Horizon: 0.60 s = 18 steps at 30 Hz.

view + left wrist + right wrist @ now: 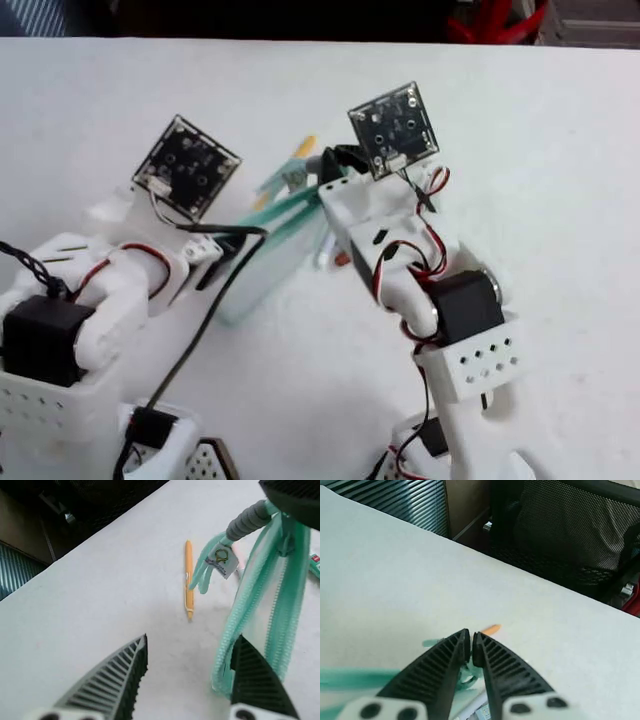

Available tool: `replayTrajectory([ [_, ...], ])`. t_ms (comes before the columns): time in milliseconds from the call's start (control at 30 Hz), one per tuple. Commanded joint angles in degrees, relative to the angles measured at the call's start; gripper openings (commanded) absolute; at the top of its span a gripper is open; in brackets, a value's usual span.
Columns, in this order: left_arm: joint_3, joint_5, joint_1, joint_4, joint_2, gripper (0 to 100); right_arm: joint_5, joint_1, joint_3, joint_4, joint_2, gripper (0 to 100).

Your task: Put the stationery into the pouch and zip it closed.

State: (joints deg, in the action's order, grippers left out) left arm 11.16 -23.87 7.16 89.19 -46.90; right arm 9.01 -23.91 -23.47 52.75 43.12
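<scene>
Loading step: R gripper (471, 632) is clamping pouch (292, 595) rim, L gripper (192, 637) gaping, empty; pen (188, 575) upper-centre prob needing grabbing next.

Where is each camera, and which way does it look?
High view: above the white table, facing down on both arms, the teal mesh pouch and orange pen.
Left wrist view: on the left arm, facing past open left fingers to the pen.
Right wrist view: on the right arm, facing past shut right fingers across the table.
All three share pen and pouch.
</scene>
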Motion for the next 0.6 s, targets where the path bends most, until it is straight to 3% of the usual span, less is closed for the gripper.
replayTrajectory([
  [0, 0.9, -1.0, -1.9, -0.3, 0.4, 27, 1.4, 1.1, -1.2, -2.1, 0.3, 1.8],
  [133, 1.0, -0.9, -1.7, -0.4, 0.7, 27, 1.8, -3.9, -1.5, -1.5, 0.8, 3.9],
  [300, 1.1, -0.7, -1.7, -0.5, 0.7, 27, 2.1, -8.0, 1.8, 6.6, 3.1, 22.4],
  [567, 1.1, -0.8, -1.6, -0.3, 0.7, 27, 17.4, -10.0, 5.5, 15.3, 12.4, 26.1],
])
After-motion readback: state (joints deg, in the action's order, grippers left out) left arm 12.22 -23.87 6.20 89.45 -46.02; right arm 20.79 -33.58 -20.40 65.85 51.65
